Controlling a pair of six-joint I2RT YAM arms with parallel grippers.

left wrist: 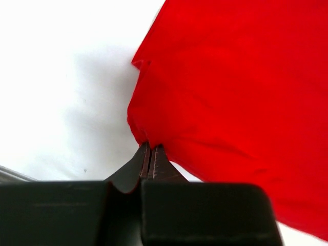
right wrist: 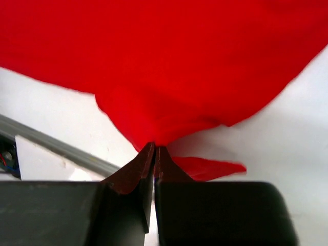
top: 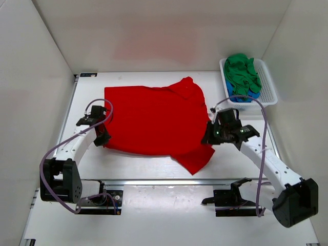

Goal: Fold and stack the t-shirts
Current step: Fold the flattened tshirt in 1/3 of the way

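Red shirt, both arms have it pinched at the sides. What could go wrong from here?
1. The left fingers and right fingers each hold only a small tuck of the red shirt at their tips, so a hard pull could slip it free.
2. A loose flap lies toward the near edge and may bunch underneath during a fold.
3. The right fingers work close to the basket, so a wide swing might nudge it.

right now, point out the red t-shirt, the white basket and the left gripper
red t-shirt point(top: 154, 120): top view, middle of the cloth
white basket point(top: 268, 84): top view, bare perforated right wall
left gripper point(left wrist: 151, 147): left wrist view, fingertips pinching the shirt's edge
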